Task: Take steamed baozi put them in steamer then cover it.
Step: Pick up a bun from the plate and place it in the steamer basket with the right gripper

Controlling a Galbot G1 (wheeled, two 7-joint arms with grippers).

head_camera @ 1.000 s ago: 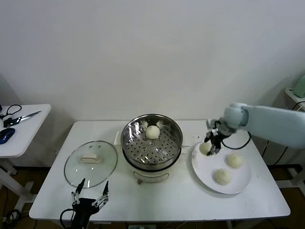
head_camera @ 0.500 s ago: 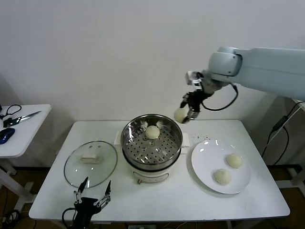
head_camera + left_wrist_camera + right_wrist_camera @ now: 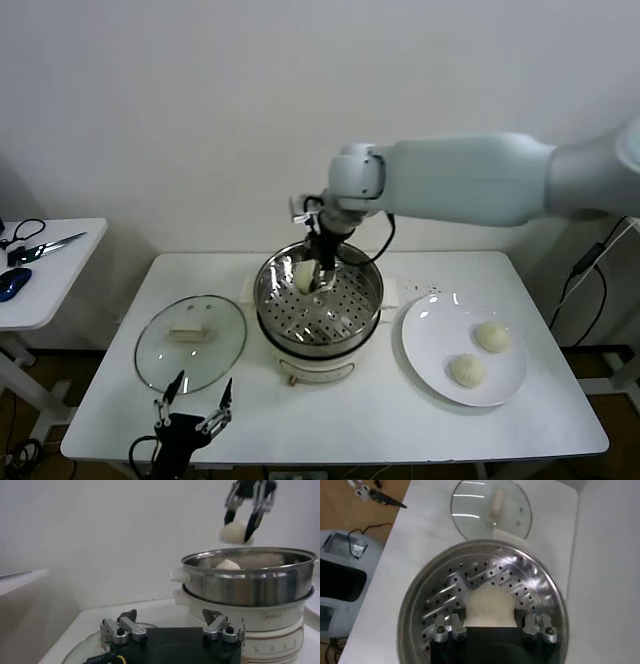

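Note:
My right gripper (image 3: pixel 320 272) is shut on a cream-white baozi (image 3: pixel 304 276) and holds it just above the steamer (image 3: pixel 345 312), a shiny steel pot with a perforated tray. In the right wrist view the baozi (image 3: pixel 489 607) sits between the fingers over the tray (image 3: pixel 445 600). The left wrist view shows this baozi (image 3: pixel 234 531) above the rim and another baozi (image 3: pixel 227 564) lying inside the pot. Two more baozi (image 3: pixel 491 336) (image 3: pixel 467 370) lie on the white plate (image 3: pixel 425 345). The glass cover (image 3: pixel 190 345) lies flat left of the steamer. My left gripper (image 3: pixel 190 410) is open and empty near the table's front edge.
A small side table at the far left carries scissors (image 3: pixel 45 245) and a blue mouse (image 3: pixel 12 284). A white socket strip (image 3: pixel 420 292) shows in front of the table. The wall stands close behind the table.
My right gripper lifted one baozi off the plate, carried it up and to the left, and now holds it low over the steamer. The left gripper has stayed put.

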